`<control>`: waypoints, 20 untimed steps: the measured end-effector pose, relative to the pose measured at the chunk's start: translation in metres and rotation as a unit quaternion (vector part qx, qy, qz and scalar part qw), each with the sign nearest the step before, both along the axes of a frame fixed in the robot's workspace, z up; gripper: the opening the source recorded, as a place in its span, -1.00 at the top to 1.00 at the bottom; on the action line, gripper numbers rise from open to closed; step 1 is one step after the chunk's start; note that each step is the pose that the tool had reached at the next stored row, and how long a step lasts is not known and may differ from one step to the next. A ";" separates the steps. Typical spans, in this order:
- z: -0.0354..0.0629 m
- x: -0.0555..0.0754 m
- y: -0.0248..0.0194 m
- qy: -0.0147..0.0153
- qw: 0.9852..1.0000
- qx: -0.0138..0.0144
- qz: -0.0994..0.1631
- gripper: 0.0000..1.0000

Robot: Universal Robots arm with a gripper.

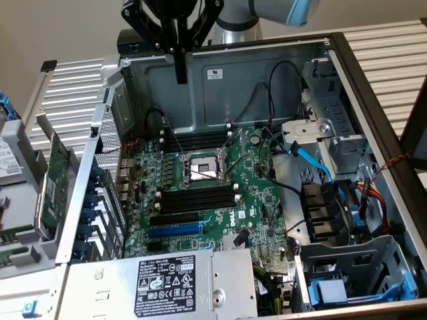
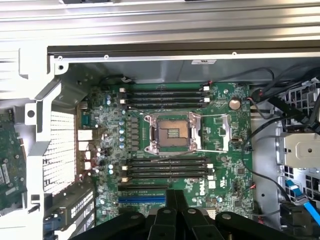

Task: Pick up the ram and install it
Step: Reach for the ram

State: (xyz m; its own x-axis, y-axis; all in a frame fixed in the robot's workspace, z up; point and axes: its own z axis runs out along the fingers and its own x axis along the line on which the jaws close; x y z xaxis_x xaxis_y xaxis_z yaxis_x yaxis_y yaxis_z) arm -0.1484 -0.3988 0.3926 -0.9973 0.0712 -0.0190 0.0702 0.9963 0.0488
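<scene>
Slatted metal table (image 1: 390, 50) carried the open case (image 1: 200, 100). Ram (image 1: 15, 254), a green strip, apparently lay outside the case at the exterior view's left. Gripper (image 1: 181, 77) hung over the case's far wall, fingers pressed together, holding nothing. Beige wall (image 1: 53, 27) stood beyond the case.
</scene>
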 end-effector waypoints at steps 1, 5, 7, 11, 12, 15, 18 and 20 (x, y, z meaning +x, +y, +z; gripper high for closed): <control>0.0000 -0.005 0.0000 0.000 1.000 0.000 0.000 0.79; 0.0000 -0.023 0.0000 0.000 1.000 0.000 0.000 0.79; 0.0000 -0.032 0.0000 0.000 1.000 0.000 0.000 0.79; 0.0000 -0.050 0.0000 0.000 1.000 0.000 0.000 0.79; 0.0000 -0.055 0.0000 0.000 1.000 0.000 0.000 0.79; 0.0000 -0.069 0.0000 0.000 1.000 0.000 0.000 0.79; 0.0000 -0.082 -0.0001 0.000 1.000 0.000 0.000 0.79; 0.0000 -0.091 -0.0001 0.000 1.000 0.000 0.000 0.79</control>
State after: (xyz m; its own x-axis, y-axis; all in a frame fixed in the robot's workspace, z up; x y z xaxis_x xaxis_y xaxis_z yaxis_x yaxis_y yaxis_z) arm -0.2395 -0.3989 0.3926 -0.9973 0.0712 -0.0190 0.0702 0.9963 0.0489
